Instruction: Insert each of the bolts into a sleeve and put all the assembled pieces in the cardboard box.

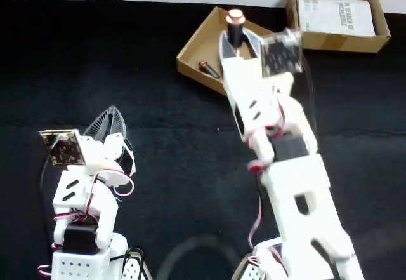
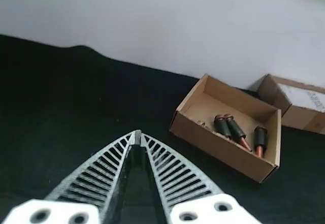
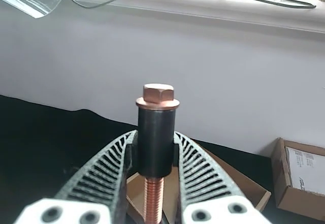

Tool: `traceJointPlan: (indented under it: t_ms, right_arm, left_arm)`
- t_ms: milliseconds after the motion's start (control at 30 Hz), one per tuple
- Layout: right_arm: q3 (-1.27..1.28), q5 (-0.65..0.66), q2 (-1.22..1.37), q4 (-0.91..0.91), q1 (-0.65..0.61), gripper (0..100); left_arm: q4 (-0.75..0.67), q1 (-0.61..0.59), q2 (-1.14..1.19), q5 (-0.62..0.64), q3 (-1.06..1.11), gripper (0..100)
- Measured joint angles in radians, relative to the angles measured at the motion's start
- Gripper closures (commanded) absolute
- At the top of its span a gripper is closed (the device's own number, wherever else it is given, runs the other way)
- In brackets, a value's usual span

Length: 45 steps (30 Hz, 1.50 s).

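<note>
Fingers of the left gripper (image 2: 137,134) lie pressed together, well above the black table (image 1: 158,166). Farther out the right gripper (image 3: 155,145) clamps a black sleeve (image 3: 155,132) — copper bolt (image 3: 158,96) through it (head up) — above the cardboard box (image 2: 223,155) holding assembled pieces (image 2: 231,128).

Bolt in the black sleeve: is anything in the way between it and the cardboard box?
Nothing visible is. The right gripper holds the sleeved bolt upright, seemingly above the open cardboard box. The assembled pieces already lying inside leave bare floor to drop it onto.
</note>
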Motion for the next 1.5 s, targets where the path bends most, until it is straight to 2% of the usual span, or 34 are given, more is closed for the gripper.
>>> traceJointPlan:
  t_ms: [200,400,633,833,1233,1300,1433,1500]
  right_arm:
    - [-0.206,0.0,0.281,0.041,0.023,99.1]
    - [-0.468,-0.002,0.528,0.279,0.054,99.1]
    - [-0.812,-0.144,0.807,0.459,0.11,99.1]
    - [-1.1,-0.172,1.073,0.58,0.147,99.1]
    - [-1.499,-0.173,1.611,0.618,0.209,98.8]
    - [-1.55,-0.173,1.669,0.618,0.21,95.5]
    - [-1.643,-0.172,1.737,0.641,0.209,81.8]
    - [-1.688,-0.172,1.743,0.697,0.207,80.5]
  left_arm:
    - [0.0,0.0,0.0,0.0,0.12,99]
    - [0.029,-0.006,0.0,0.0,0.14,99]
    - [0.16,-0.009,0.0,0.0,0.14,99]
    - [0.175,-0.005,0.0,0.0,0.14,99]
    - [0.175,0.012,0.0,0.002,0.14,99]
    - [0.175,0.012,0.0,0.002,0.14,99]
    - [0.175,0.012,0.0,0.002,0.14,99]
    - [0.175,0.012,0.0,0.002,0.14,99]
